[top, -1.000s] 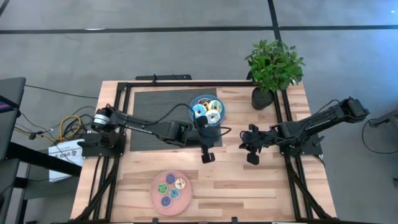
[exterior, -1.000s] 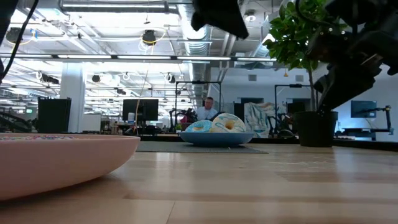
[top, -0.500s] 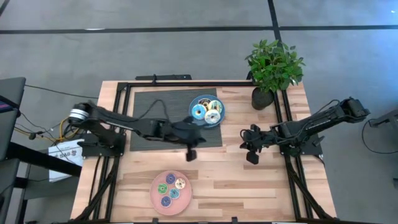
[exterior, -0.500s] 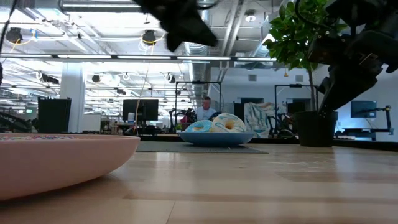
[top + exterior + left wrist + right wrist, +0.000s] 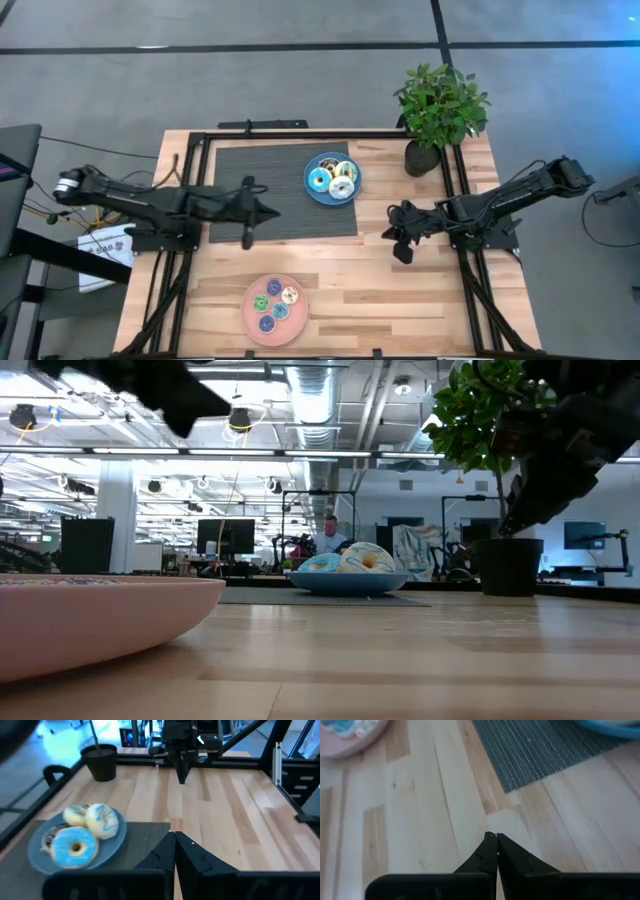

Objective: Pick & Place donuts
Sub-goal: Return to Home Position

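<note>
Centre-left in the high view, my left fingers [image 5: 175, 842] are clenched empty; the large toy donuts [image 5: 333, 178] on the round blue plate [image 5: 312, 190] lie up-right. My right fingers [image 5: 496, 842] are likewise clenched.

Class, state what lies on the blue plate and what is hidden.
On the blue plate lie a cyan donut, two cream donuts and a dark brown donut, partly covered by the cyan one. Its floor beneath is hidden.

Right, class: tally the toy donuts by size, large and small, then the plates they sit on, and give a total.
large donuts, on the blue plate: 4
small donuts, on the pink plate: 5
plates: 2
Total: 11
</note>
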